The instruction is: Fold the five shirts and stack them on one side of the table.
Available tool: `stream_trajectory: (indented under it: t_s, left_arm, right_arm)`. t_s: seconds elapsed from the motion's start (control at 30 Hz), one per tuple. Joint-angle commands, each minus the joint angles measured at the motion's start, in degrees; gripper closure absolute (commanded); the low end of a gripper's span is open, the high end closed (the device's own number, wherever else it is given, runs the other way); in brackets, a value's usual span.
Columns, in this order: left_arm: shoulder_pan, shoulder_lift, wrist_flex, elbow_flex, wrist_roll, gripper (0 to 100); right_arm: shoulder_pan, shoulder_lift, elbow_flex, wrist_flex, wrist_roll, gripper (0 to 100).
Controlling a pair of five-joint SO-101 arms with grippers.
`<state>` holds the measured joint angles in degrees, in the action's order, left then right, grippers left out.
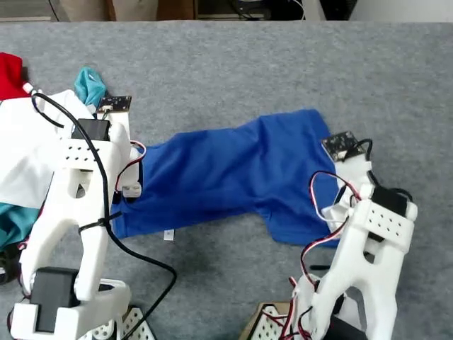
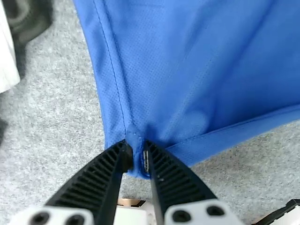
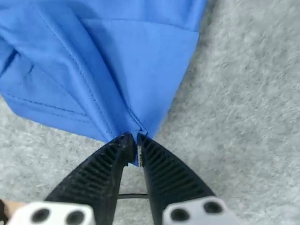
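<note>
Both pincers pinched on the blue shirt, one at each end

The blue shirt (image 1: 233,173) lay flat on the grey tabletop (image 1: 283,71), its long axis running across from one arm to the other, neither end folded yet. I had the left pincer (image 2: 136,157) at the hem end. It was nearly closed, with only a thin gap that was filled by the corner where the side seam met the hem. The cloth fanned away from the tips, straight ahead of them. The right pincer (image 3: 134,145) sat at the opposite end, squeezed just as tight on a pointed corner of blue fabric, again with the shirt spreading away in front of it. I couldn't tell whether that corner was sleeve or shoulder.

Each arm was nearest its own end, so I judged the fold turned on carrying one end over along that long axis. The white shirt (image 1: 28,156), red shirt (image 1: 10,74) and teal shirt (image 1: 88,83) lay heaped beside the left arm, near the hem end, unfolded
</note>
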<state>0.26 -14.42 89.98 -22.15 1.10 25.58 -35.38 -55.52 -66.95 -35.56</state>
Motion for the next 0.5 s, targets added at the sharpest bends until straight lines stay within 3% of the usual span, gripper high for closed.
stream_trajectory:
  t_s: [0.0, 0.2, 0.37, 0.47]
  left_arm:
    - [0.62, -2.24, 0.97, 0.18, 0.53, 98]
    - [0.35, -2.24, 2.99, 0.44, 0.53, 98]
    - [0.53, -2.24, 6.68, 1.76, 0.53, 97]
    - [0.00, -2.24, 9.58, 3.69, 0.09, 88]
  right_arm:
    - [2.15, -1.63, -0.40, 1.14, -0.53, 93.4]
    - [4.18, -1.89, -0.31, 0.70, -0.18, 73.9]
    - [3.21, -1.98, 3.30, -2.55, 0.97, 72.1]
    - [0.92, -1.98, 8.66, -6.68, 4.57, 72.1]
